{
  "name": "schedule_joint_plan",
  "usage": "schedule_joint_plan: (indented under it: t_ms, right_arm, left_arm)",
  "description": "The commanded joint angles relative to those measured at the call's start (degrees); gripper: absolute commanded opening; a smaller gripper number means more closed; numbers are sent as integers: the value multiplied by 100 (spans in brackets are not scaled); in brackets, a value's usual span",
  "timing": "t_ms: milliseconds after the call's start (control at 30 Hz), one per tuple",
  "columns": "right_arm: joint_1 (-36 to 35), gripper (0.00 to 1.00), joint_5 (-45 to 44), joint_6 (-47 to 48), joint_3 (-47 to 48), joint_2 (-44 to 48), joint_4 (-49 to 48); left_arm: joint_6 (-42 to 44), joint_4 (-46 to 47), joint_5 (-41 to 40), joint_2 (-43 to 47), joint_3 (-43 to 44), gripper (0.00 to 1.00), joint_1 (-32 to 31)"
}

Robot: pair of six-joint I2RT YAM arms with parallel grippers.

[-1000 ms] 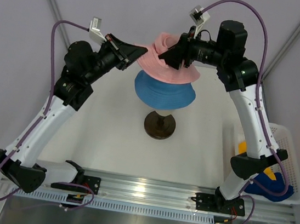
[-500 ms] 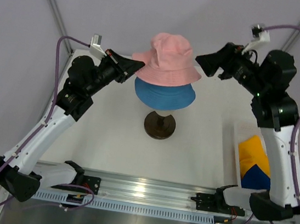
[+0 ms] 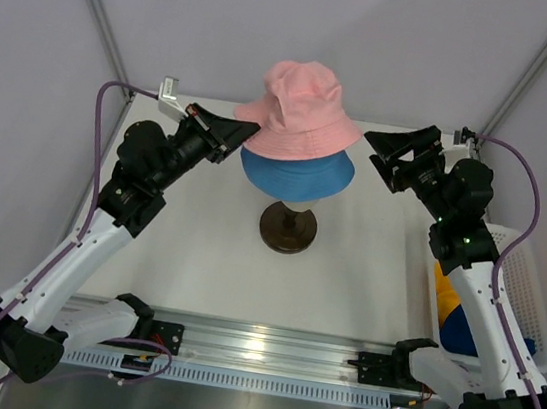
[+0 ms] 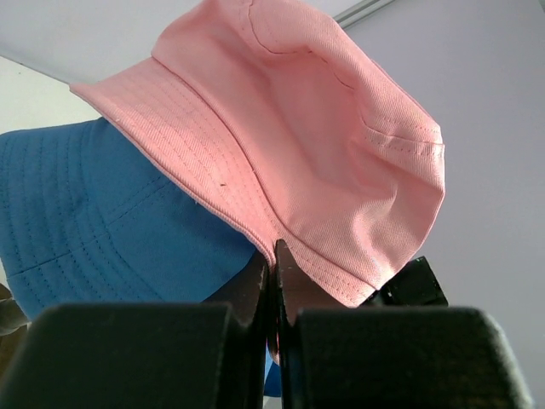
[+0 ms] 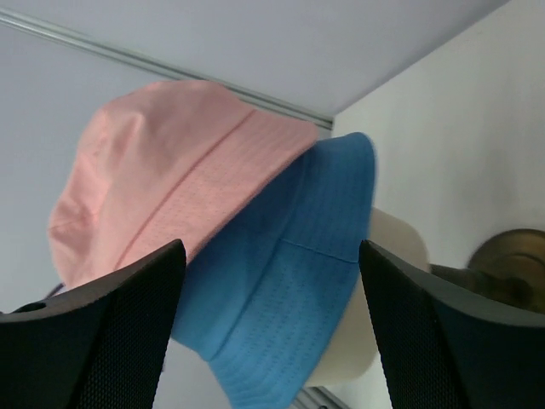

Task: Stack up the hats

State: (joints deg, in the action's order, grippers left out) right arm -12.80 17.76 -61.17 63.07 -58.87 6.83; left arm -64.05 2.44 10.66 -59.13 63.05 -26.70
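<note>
- My left pincer (image 3: 251, 133) is clenched on the pink hat (image 3: 301, 107) at its left brim.
- Pink hat sits tilted atop the light blue hat (image 3: 297, 175) on the head form (image 3: 287, 229), mid-bench.
- My right pincer (image 3: 380, 163) is released, near both hats' right side and touching neither.
- Yellow-orange hat (image 3: 441, 286) and navy hat (image 3: 454, 335) lie in the basket (image 3: 535, 289) at the bench's right edge.

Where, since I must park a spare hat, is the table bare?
Free: white table between the dark brown round base and the near metal rail, and between that base and the white plastic basket. Crowded: around the pink fabric bucket hat, between left gripper and right gripper.
</note>
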Motion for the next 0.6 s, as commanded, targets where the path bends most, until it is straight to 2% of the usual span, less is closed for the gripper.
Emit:
schedule_joint_plan:
  t_ms: [0, 267, 567]
  right_arm:
    - [-354, 86, -299, -887, 30, 95, -1464]
    - [-566, 85, -756, -1293, -94, -150, -2274]
    - [-812, 85, -572, -1082, 373, -705, -1765]
  left_arm:
    - [51, 125, 59, 113, -117, 3, -90]
    - [77, 178, 165, 25, -126, 4, -99]
    - [121, 222, 244, -90, -73, 4, -90]
